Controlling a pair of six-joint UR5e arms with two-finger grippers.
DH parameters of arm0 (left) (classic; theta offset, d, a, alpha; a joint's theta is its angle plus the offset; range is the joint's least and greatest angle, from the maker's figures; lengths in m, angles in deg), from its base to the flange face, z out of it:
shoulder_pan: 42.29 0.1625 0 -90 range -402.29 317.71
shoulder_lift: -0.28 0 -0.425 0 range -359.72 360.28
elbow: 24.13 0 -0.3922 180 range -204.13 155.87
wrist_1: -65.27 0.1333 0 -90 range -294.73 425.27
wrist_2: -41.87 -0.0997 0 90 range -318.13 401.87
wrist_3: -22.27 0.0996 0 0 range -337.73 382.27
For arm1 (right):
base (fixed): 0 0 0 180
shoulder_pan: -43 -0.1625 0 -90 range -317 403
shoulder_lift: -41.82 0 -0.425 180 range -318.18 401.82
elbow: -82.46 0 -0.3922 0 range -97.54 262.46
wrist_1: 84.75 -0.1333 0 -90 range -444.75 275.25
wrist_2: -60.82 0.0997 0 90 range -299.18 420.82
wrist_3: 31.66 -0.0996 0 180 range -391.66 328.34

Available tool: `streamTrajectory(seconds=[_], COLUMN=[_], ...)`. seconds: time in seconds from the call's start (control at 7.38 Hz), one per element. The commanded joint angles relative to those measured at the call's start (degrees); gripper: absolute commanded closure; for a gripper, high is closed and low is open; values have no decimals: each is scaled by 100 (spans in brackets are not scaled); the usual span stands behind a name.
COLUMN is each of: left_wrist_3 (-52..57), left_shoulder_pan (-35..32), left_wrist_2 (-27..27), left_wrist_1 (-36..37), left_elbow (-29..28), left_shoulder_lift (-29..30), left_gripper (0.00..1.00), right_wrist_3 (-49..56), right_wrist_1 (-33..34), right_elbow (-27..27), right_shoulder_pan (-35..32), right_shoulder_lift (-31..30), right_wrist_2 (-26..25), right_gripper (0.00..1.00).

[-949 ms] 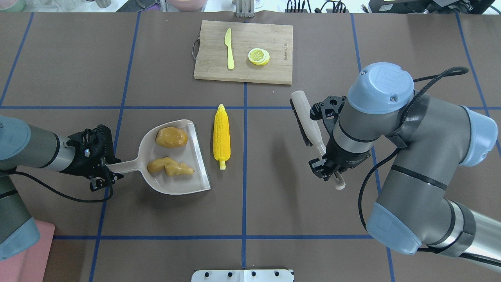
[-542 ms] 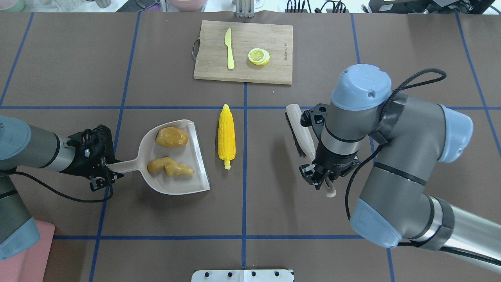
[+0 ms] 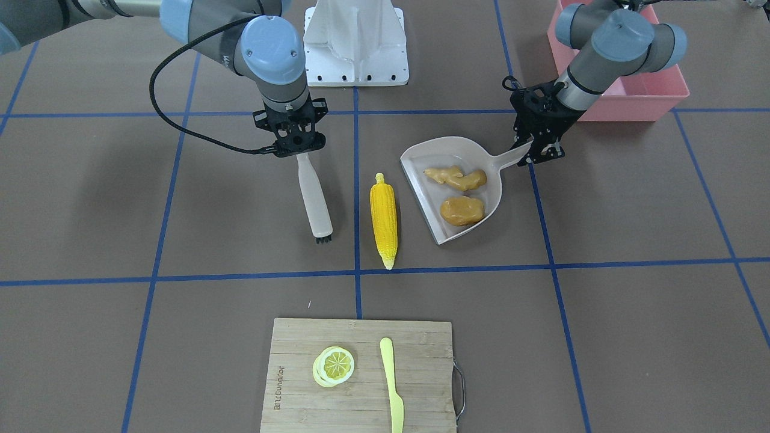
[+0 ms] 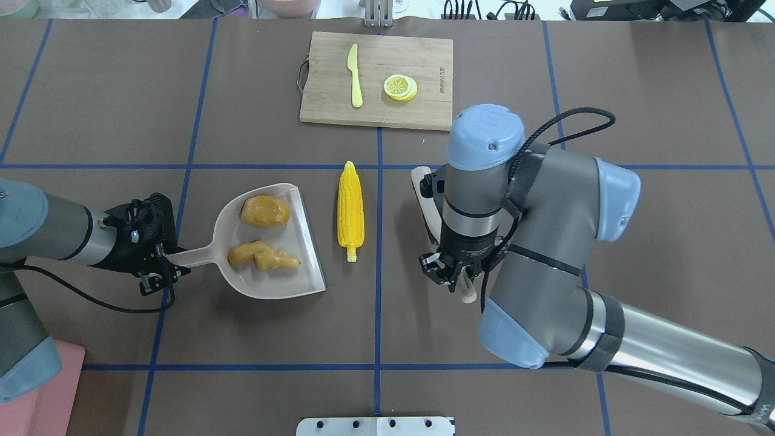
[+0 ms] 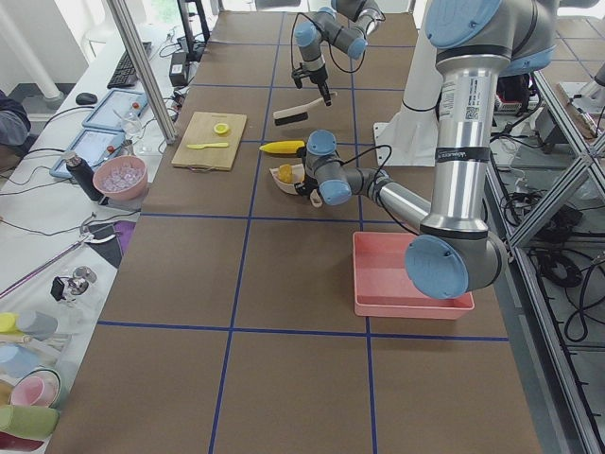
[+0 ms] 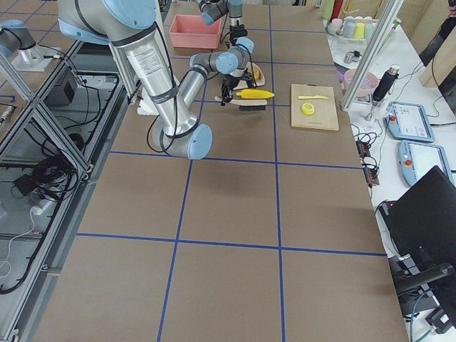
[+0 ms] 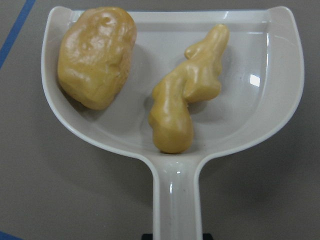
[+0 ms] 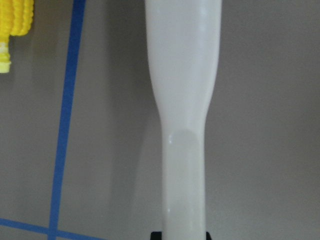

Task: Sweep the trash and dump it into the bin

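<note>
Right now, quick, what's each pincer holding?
The left pincer is closed on the dustpan handle.
The right pincer is closed on the brush handle.

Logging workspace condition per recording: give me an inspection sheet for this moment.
Surface: brown table, blue tape grid, nothing spilled.
Job's things: potato and ginger in the dustpan; corn on the table between dustpan and brush; pink bin by the left arm's base, looks empty.
Clutter: cutting board with knife and lemon slices.
Grippers: left gripper shut on dustpan handle; right gripper shut on brush.
Cables: black cable looping off right wrist, another off left.
Surroundings: pink bowl and bottle on a side bench.
</note>
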Motion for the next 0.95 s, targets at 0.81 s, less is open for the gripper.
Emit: streamTrajectory(seconds=[0.81], left_wrist_3=[-25], left_shoulder_pan=[0], left_wrist_2=[-70], left_wrist_1=[0], left_elbow=[55], left_shoulder_lift=[0], left_gripper=[97], right_wrist_3=[-994], right_wrist_1=[-1223], right_elbow=[1436], right_shoulder_pan=[462], right_shoulder_lift=[1020], right_wrist_2=[-76], right_gripper=[100])
